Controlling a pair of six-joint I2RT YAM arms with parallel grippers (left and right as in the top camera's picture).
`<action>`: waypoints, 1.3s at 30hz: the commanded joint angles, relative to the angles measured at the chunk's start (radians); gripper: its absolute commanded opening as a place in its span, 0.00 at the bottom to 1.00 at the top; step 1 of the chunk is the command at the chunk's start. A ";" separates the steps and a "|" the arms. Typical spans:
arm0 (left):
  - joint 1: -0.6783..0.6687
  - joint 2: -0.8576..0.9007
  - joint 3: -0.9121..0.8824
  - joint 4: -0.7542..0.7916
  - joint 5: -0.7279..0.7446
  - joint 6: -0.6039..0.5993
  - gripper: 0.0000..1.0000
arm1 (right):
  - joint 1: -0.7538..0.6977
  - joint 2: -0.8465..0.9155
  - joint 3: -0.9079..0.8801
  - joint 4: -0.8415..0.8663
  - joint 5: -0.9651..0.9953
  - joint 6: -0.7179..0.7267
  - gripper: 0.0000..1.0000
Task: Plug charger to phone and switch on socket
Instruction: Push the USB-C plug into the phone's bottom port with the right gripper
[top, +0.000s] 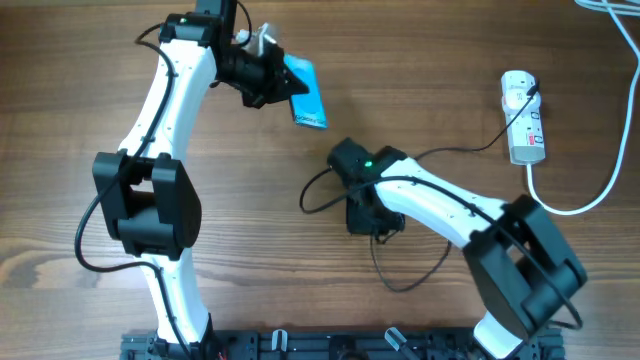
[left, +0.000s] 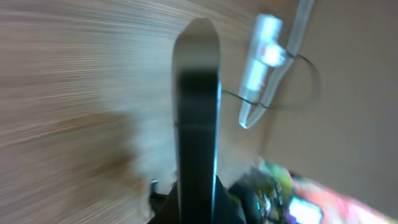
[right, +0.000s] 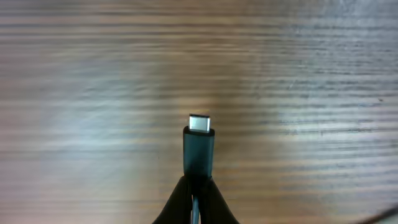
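My left gripper (top: 282, 82) is shut on the phone (top: 306, 92), held off the table at the top centre with its teal screen tilted. In the left wrist view the phone (left: 198, 118) shows edge-on as a dark upright slab between the jaws (left: 198, 208). My right gripper (top: 356, 160) is shut on the charger's connector end; the thin black cable (top: 400, 270) loops behind it and runs to the socket (top: 524, 115) at the right. In the right wrist view the metal-tipped connector (right: 199, 140) sticks out of the shut jaws (right: 198, 196) above bare wood.
A thick white cord (top: 600, 190) runs from the socket down and up the right edge. Both arm bases stand at the front edge (top: 330, 345). The left wrist view is blurred; the socket shows faintly in it (left: 261, 68).
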 joint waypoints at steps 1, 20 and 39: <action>-0.036 -0.032 0.005 0.006 0.255 0.196 0.04 | 0.002 -0.185 0.084 -0.050 -0.032 -0.043 0.04; -0.197 -0.032 0.005 0.111 0.312 0.280 0.04 | 0.000 -0.453 0.176 -0.003 -0.011 0.023 0.04; -0.113 -0.037 0.005 0.155 0.312 0.229 0.04 | -0.037 -0.452 0.177 0.146 -0.119 -0.140 0.05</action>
